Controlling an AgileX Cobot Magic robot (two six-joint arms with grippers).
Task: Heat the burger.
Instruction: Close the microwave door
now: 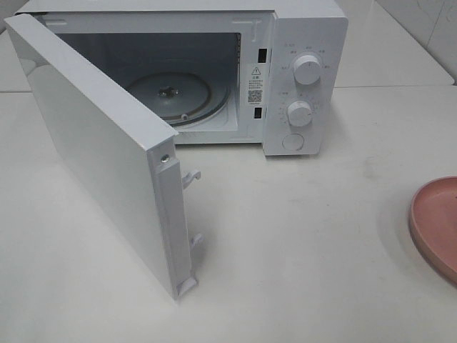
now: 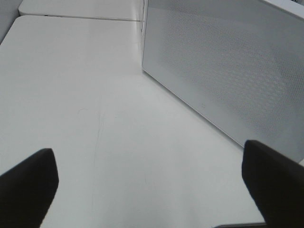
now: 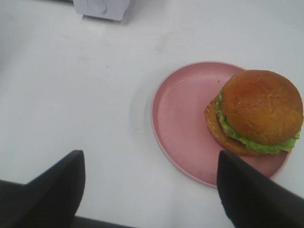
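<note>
The white tabletop [image 1: 300, 243] is carrying everything here. The microwave [image 1: 307, 43] is sitting at the back of it with its door [image 1: 93, 150] swinging wide open toward the front, showing the glass turntable [image 1: 171, 93] lying bare inside; two dials [image 1: 307, 69] are facing out on its right panel. Off at the right edge, the pink plate [image 1: 435, 221] is only partly showing in the high view.

The burger [image 3: 259, 111] is sitting on the far side of that plate [image 3: 180, 123], well apart from the oven, its bun lying a little askew over the lettuce.

The right pincer [image 3: 147, 190] is hanging above the tabletop just short of the plate, released and spread wide, gripping nothing. The left pincer [image 2: 147, 185] is hovering beside the outer face of the door [image 2: 228, 71], also released and empty.

From here I am judging the burger is yet to be picked up. It is looking tall and loosely stacked, so a squeeze on the bun alone could be sliding the top off the filling. The plate may also be skidding if nudged. Carrying it in, the open door is standing in the way of the left side, so a careless swing could be knocking it.
</note>
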